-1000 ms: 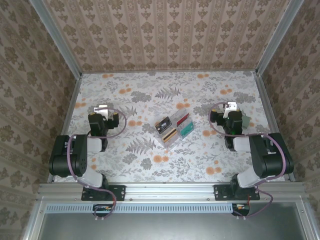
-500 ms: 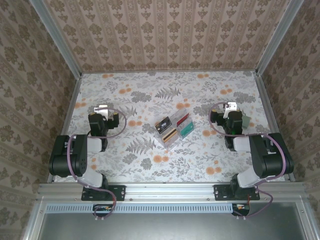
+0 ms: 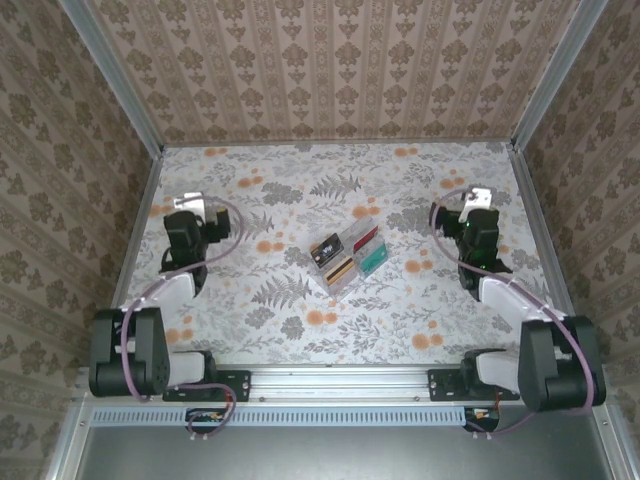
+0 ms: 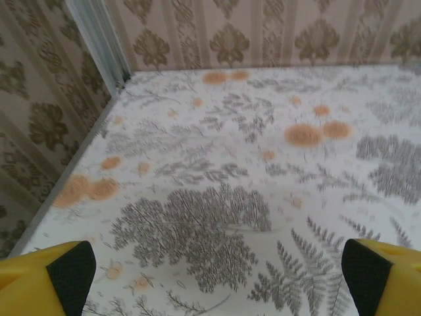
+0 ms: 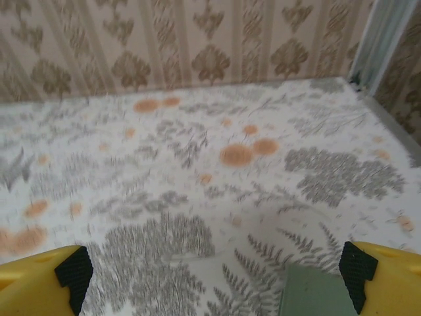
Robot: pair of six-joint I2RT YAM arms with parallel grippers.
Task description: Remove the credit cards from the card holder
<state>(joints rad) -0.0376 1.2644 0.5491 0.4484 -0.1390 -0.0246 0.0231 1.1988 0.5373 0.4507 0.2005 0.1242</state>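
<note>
**Card holder (image 3: pixel 347 259) open at mid-table, its four cards in place; left gripper (image 4: pixel 220 271) and right gripper (image 5: pixel 216 273) both wide open and empty.**

Top view: the card holder lies unfolded on the floral table (image 3: pixel 260 180), between the left arm (image 3: pixel 185 240) and the right arm (image 3: pixel 478 235), well apart from each; black card (image 3: pixel 326 248) and red card (image 3: pixel 368 238) on its far side, tan card (image 3: pixel 340 270) and teal card (image 3: pixel 373 260) on its near side. Left wrist view: yellow fingers (image 4: pixel 46 273) at the lower corners, jaws spread wide, bare tabletop between. Right wrist view: fingers (image 5: pixel 388 270) likewise wide apart, gripping nothing; a flat grey-green piece (image 5: pixel 312 289) lies on the table near the right-hand finger.
</note>
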